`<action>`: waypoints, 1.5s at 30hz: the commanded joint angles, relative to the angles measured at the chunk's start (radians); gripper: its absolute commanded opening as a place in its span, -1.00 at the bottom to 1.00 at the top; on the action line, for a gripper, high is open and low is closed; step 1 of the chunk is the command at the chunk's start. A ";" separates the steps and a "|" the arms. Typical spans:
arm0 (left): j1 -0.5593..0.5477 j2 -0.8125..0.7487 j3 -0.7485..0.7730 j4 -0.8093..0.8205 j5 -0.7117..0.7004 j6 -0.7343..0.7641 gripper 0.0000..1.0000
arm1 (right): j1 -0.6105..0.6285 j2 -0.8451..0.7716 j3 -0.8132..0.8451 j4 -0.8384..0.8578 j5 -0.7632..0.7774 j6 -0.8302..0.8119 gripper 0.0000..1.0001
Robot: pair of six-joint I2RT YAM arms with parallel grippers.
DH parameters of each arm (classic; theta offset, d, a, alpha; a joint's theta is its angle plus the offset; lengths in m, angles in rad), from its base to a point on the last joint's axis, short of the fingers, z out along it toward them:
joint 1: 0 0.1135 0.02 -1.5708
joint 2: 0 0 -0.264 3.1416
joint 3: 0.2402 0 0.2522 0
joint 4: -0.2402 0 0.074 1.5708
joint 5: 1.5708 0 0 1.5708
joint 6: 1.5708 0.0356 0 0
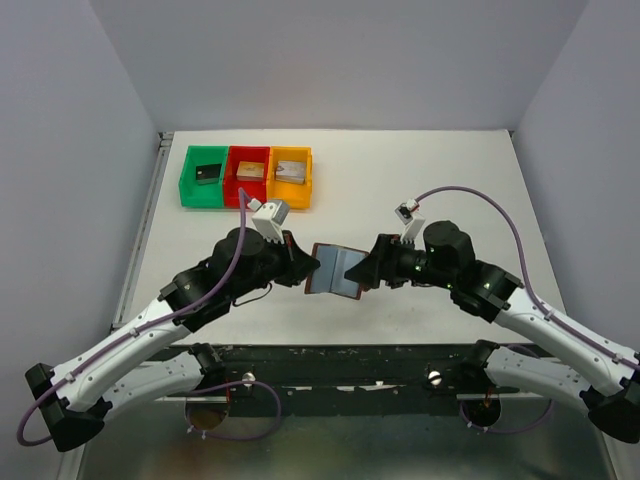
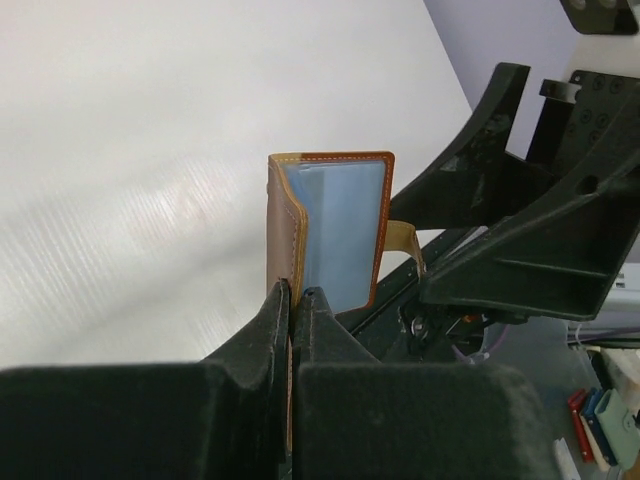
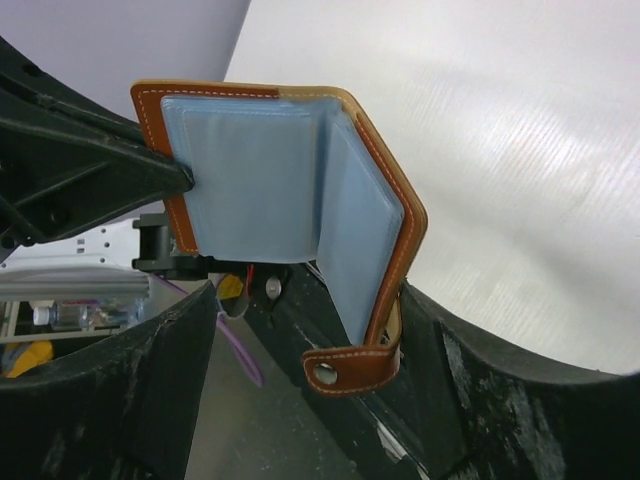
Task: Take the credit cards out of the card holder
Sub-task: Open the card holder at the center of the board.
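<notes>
Left gripper fills the bottom of its own wrist view, jaws pinched tight on the brown outer cover of the card holder, and that's a firm clamp on the leather edge. Over to the right gripper: jaws spread wide, one finger on each side of the holder's other flap, gripping nothing. The near finger sits close to the tab strap, perhaps brushing it, hard to call from this angle. The holder hangs open like a book between the two grippers, pale blue-grey pockets facing the right wrist camera, lifted off the table over its near middle. Whether the credit cards sit in those pockets, I can't tell.

Around it: green bin, red bin and orange bin stand in a row touching each other at the far left, well apart from the holder, each with a small block inside. The left arm's cable loops up near the red bin. Bare tabletop runs to the right and far edges, with walls closing in on three sides.
</notes>
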 commanded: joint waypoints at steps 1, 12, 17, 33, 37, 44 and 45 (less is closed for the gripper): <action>-0.034 0.025 0.063 -0.010 -0.022 -0.027 -1.00 | -0.007 0.045 -0.019 0.089 -0.087 0.026 0.60; -0.061 0.019 0.094 -0.006 -0.014 -0.038 -1.00 | -0.018 0.059 -0.044 0.122 -0.090 0.020 -0.42; -0.061 -0.021 0.067 0.043 -0.006 -0.029 -0.94 | -0.040 0.033 -0.087 0.177 -0.130 0.028 -0.99; -0.061 -0.070 0.021 0.095 0.006 -0.012 -1.00 | -0.093 0.012 -0.185 0.378 -0.282 0.074 -0.99; -0.061 -0.096 -0.018 0.175 0.076 -0.012 -1.00 | -0.101 0.024 -0.216 0.445 -0.326 0.095 -0.99; -0.061 -0.092 -0.047 0.267 0.173 -0.029 -1.00 | -0.106 0.027 -0.228 0.484 -0.351 0.107 -0.95; -0.061 -0.087 -0.042 0.260 0.172 -0.029 -1.00 | -0.106 0.024 -0.229 0.482 -0.350 0.110 -0.91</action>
